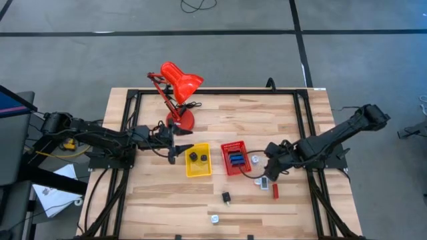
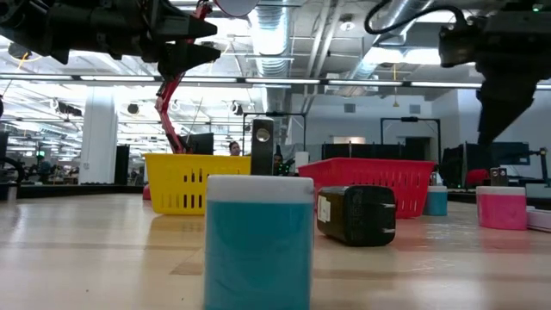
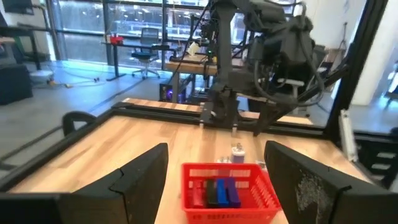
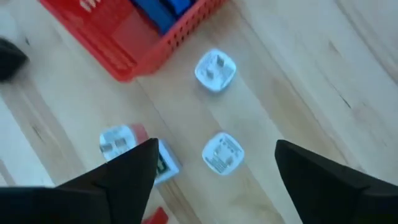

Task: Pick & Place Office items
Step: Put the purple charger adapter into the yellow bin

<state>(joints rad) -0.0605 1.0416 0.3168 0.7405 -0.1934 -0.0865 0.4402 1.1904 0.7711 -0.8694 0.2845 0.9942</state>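
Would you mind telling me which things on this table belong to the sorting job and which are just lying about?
Part of the job:
- white plug pieces beside the red tray
- blue pieces in the red tray
- black pieces in the yellow tray
- loose black adapter
- red piece

Just lying about:
- red desk lamp

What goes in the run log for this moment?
left tool: open, empty, near yellow tray | right tool: open over white plug | yellow tray: black bits
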